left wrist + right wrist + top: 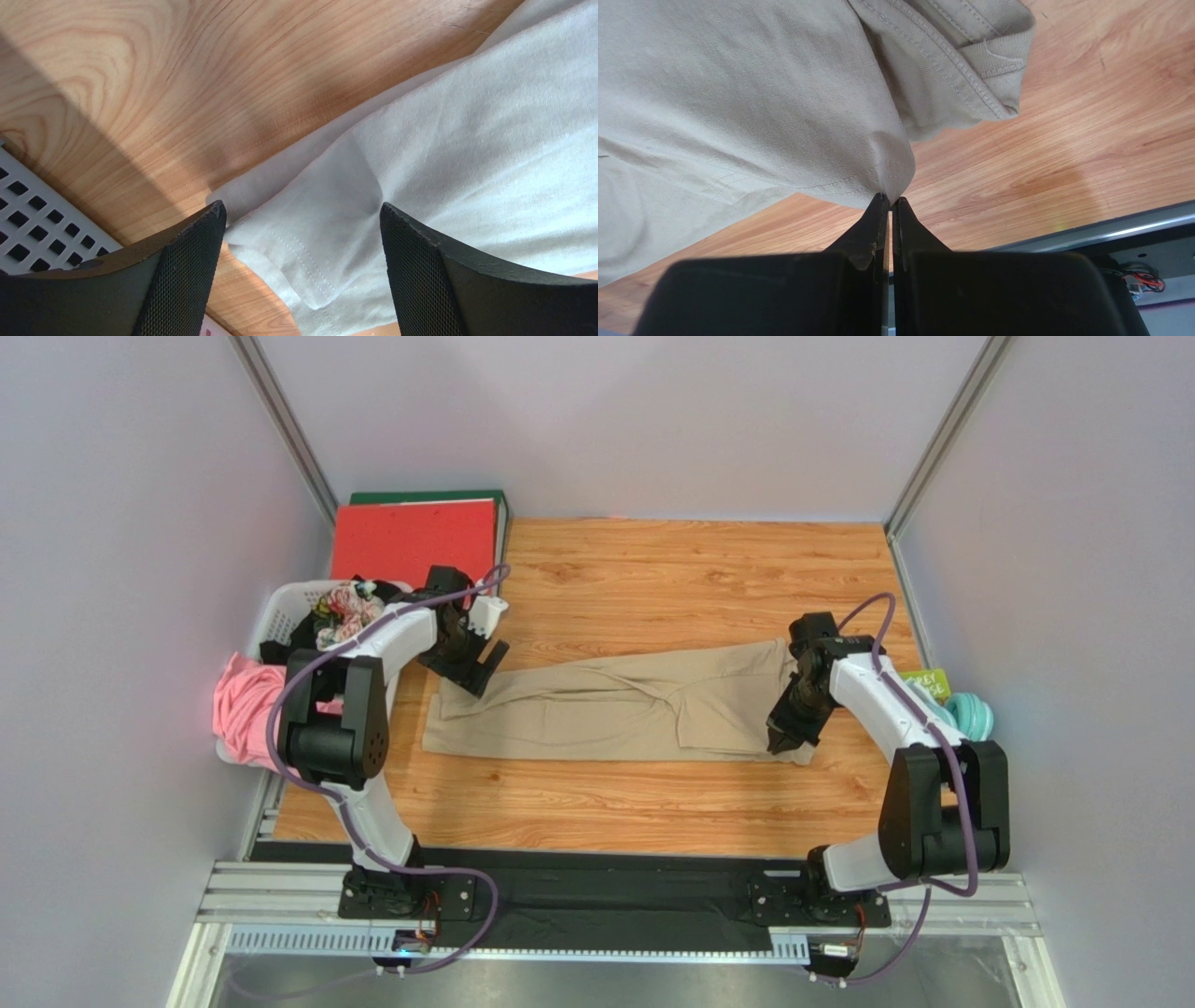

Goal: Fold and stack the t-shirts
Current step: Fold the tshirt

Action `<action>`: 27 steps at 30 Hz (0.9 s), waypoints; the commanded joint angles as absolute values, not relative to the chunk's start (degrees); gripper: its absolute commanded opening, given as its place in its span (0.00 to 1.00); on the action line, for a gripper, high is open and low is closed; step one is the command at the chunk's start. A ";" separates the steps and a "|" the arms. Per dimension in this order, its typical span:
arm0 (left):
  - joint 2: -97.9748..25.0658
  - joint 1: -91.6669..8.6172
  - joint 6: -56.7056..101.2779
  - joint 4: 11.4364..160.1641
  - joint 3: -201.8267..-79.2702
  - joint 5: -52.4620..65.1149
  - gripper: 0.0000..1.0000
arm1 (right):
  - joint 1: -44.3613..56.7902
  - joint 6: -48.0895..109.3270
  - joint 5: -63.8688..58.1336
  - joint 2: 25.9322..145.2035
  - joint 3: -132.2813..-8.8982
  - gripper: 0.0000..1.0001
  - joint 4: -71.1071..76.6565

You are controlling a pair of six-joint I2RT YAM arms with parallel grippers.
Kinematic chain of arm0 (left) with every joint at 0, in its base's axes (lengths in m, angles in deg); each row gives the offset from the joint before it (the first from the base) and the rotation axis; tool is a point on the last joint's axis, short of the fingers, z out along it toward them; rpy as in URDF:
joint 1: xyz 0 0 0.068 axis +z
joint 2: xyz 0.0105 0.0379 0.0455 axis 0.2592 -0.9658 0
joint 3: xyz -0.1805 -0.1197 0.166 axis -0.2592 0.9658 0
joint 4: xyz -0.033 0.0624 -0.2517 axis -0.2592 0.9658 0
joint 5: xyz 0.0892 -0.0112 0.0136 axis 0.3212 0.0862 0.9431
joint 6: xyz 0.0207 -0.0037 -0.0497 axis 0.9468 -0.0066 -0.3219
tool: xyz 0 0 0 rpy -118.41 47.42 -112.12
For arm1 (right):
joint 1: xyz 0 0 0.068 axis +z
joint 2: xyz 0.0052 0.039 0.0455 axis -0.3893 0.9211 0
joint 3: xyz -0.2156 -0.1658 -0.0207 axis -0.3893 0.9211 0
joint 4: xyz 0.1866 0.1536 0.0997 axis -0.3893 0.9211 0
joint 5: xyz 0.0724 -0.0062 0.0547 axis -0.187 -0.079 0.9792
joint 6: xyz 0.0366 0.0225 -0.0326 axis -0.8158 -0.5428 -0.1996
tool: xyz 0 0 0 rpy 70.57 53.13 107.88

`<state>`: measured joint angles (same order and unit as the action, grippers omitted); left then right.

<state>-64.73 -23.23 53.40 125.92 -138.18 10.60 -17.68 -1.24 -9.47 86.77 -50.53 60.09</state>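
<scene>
A tan-beige t-shirt (pixel 603 707) lies folded lengthwise in a long strip across the wooden table (pixel 659 574). My left gripper (pixel 484 669) is open over its far-left corner. In the left wrist view that corner of the shirt (pixel 330 245), with its stitched hem, lies between the two spread fingers (pixel 186 269). My right gripper (pixel 780 739) is shut on the shirt's near-right edge. The right wrist view shows the fingertips (pixel 877 210) pinching a small peak of cloth (pixel 889 164), with a hemmed sleeve (pixel 976 63) beside it.
A white laundry basket (pixel 281 616) with mixed clothes and a pink garment (pixel 246 703) stands at the left edge. A red folder (pixel 414 539) lies at the back left. A teal and green item (pixel 954 703) sits at the right edge. Walls close in on both sides.
</scene>
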 commanded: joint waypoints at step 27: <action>-61.25 -21.53 51.71 127.89 -140.45 6.94 0.84 | -17.38 0.43 -11.39 87.81 -56.20 0.38 62.20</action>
<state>-66.52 -21.77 52.76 127.48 -140.10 8.48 -17.68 0.33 -10.56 88.34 -50.20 60.64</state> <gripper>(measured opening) 0.838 0.361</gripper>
